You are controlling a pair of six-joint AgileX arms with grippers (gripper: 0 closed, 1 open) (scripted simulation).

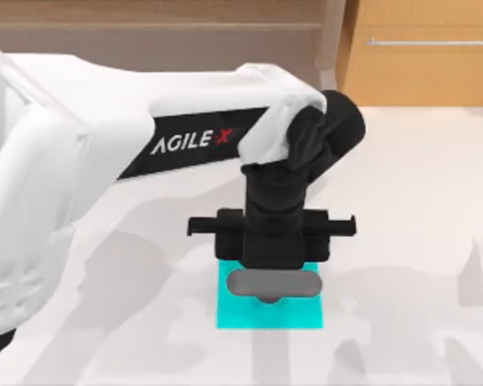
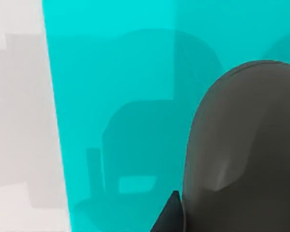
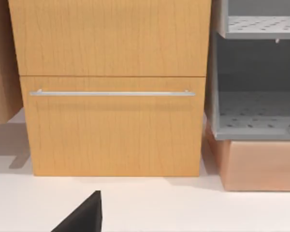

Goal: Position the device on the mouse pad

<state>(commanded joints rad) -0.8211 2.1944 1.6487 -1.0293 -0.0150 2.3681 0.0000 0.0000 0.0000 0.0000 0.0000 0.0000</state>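
- The table (image 1: pixel 419 209) is a pale, near-white surface carrying soft grey shadows.
- The left arm (image 1: pixel 105 153) is white with a black forearm band lettered AGILEX. It reaches from the top view's left side across to the table's middle, where its black wrist turns downward.
- The wooden cabinet (image 3: pixel 111 87) stands at the far edge of the table, with a thin metal handle bar across its drawer front. A grey perforated shelf unit (image 3: pixel 256 72) stands beside it in the right wrist view.
- The mouse pad (image 1: pixel 233 310) is a flat cyan square lying on the table, directly beneath the left wrist.
- The left gripper (image 1: pixel 270 296) is positioned over the mouse pad's far half. The state of its jaws cannot be determined: the wrist body hides them from above.
- The device (image 2: pixel 241 150) is a dark grey domed mouse. In the left wrist view it appears close to the camera, with the cyan pad behind it. Whether it touches the pad cannot be determined.
- The right gripper (image 3: pixel 82 215) appears as one dark fingertip facing the cabinet; its opening cannot be determined.
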